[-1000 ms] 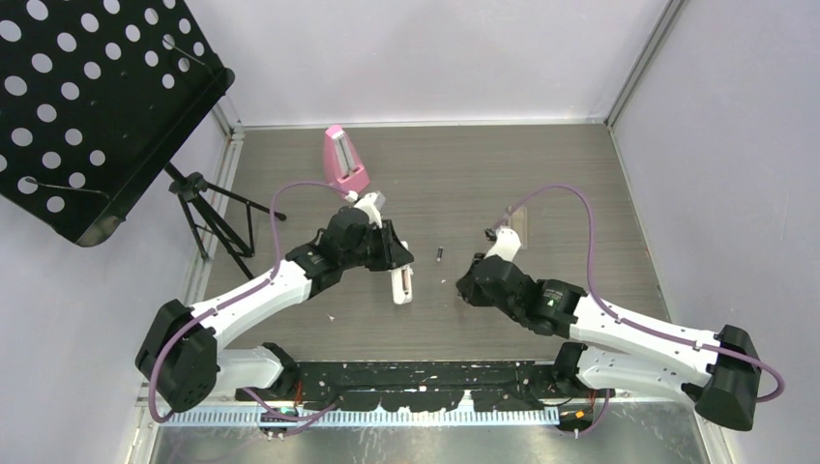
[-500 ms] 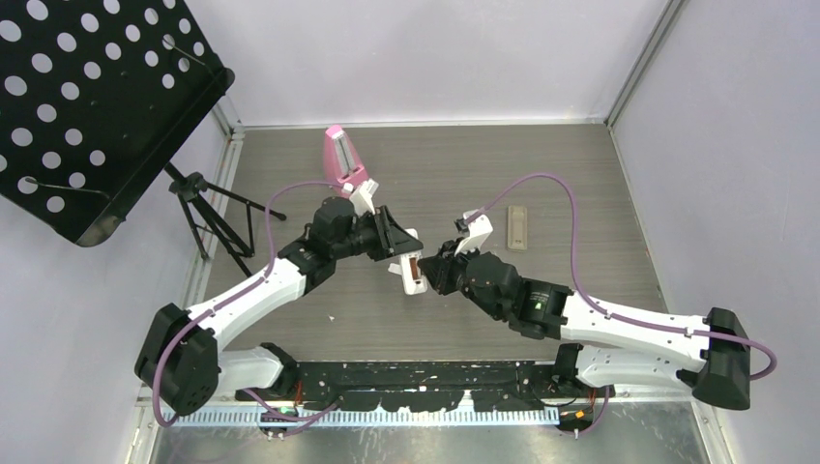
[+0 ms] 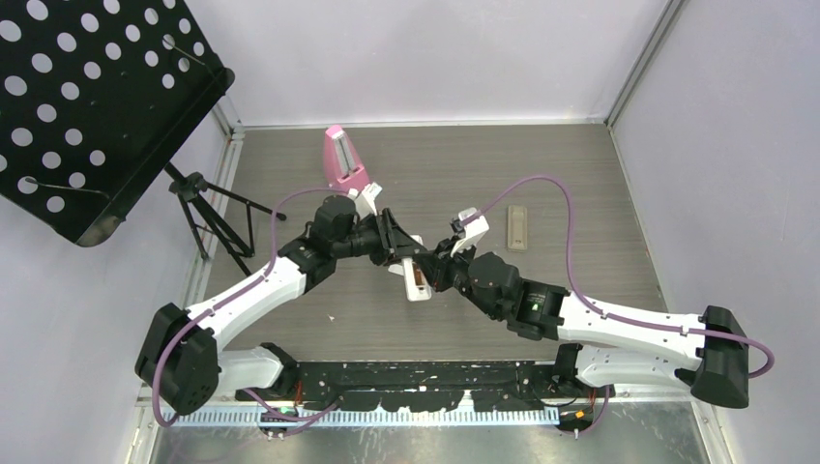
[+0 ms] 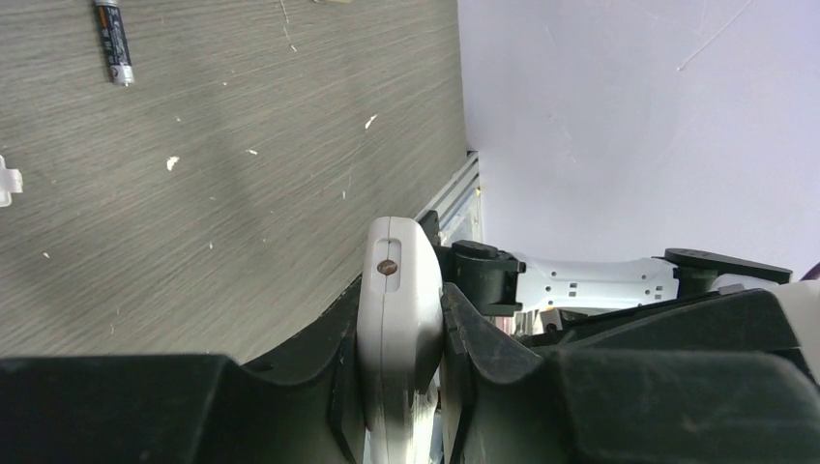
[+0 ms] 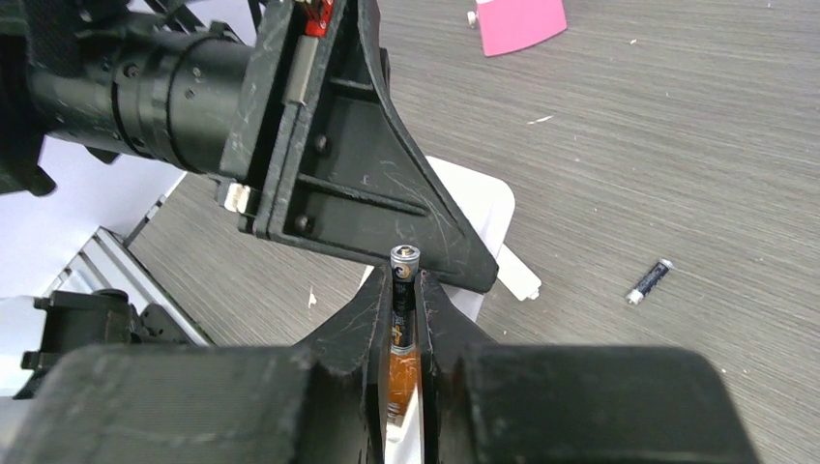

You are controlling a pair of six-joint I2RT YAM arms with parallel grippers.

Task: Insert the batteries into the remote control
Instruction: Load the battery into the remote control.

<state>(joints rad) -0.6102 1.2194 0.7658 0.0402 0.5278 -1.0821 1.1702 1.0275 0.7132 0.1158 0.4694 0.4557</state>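
A pink metronome (image 3: 343,159) stands at the far edge of the counter (image 3: 580,174), left of centre. Near the middle, the left hand (image 4: 398,358) is clenched on the white remote control (image 4: 396,319), squeezing its sides. Close against it, the right hand (image 5: 404,309) pinches 1 dark battery (image 5: 403,280), its metal tip poking past the fingers. A second battery (image 5: 648,281) lies loose on the counter nearby. Right of the middle rests a small tan slab (image 3: 517,227).

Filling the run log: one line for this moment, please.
left gripper: shut on remote | right gripper: shut on battery, near remote | spare battery: on table
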